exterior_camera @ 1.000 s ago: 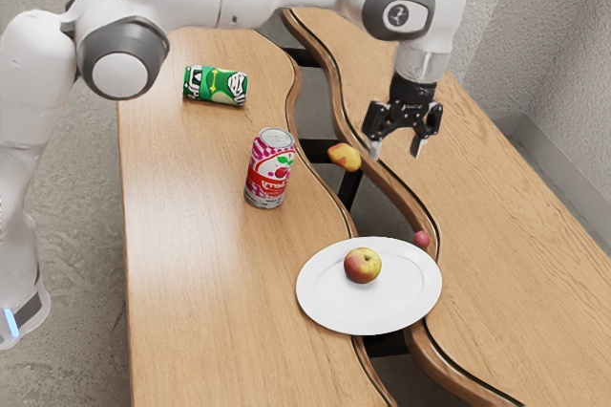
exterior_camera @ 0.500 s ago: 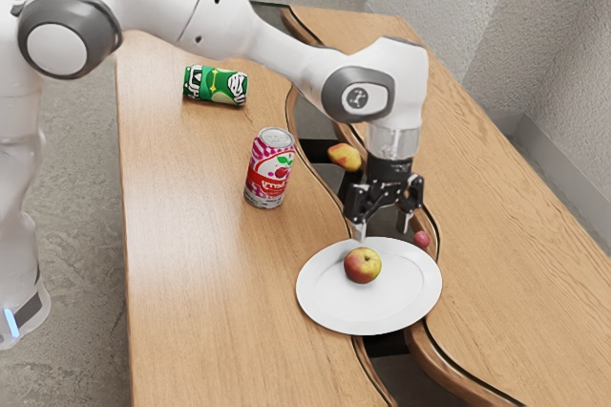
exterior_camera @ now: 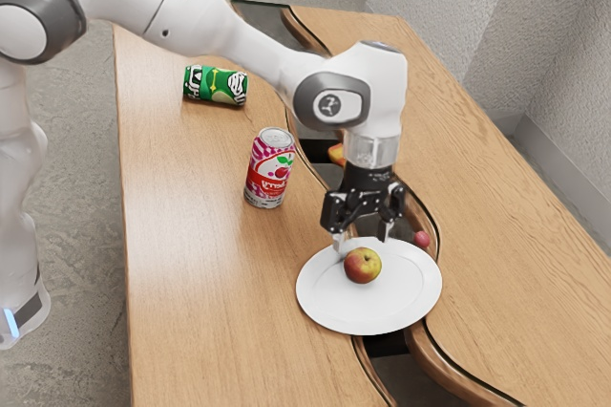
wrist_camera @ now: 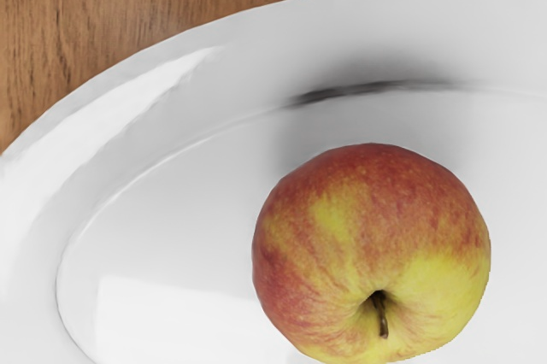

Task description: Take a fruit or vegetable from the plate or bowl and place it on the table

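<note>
One apple sits ungripped on plate. Tool, jaws apart, has moved in closer & hangs near it, so grasp prob. next: align, lower, close, then over to worktop.

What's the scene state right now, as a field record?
target: apple, red and yellow, on the plate
plate: white, oval, on the table
gripper: open, above the apple, not holding it
pink-red can: upright
green can: on its side
small red round item: near the plate's rim
yellow-red item: partly hidden behind the arm
task status: apple not yet picked up
</note>
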`<move>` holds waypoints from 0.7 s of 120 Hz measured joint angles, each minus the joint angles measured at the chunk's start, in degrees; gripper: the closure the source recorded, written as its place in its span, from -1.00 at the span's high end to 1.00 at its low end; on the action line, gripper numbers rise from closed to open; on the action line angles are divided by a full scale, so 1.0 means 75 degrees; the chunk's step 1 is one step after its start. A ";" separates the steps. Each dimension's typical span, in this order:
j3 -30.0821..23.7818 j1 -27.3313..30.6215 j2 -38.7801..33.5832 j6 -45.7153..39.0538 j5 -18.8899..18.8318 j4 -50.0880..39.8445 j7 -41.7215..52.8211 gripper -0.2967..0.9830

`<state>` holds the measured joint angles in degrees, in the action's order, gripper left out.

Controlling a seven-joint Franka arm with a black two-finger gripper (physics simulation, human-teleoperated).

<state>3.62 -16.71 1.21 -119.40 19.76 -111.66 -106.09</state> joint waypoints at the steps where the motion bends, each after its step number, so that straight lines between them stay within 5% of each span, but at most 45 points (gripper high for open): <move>1: 0.0000 -0.0002 -0.0004 -0.0003 0.0004 -0.0012 -0.0004 0.54; 84: -0.0004 0.0291 0.0457 -0.0182 -0.0013 0.0197 -0.0036 0.54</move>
<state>3.59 -14.53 4.64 -120.77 19.66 -110.18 -106.36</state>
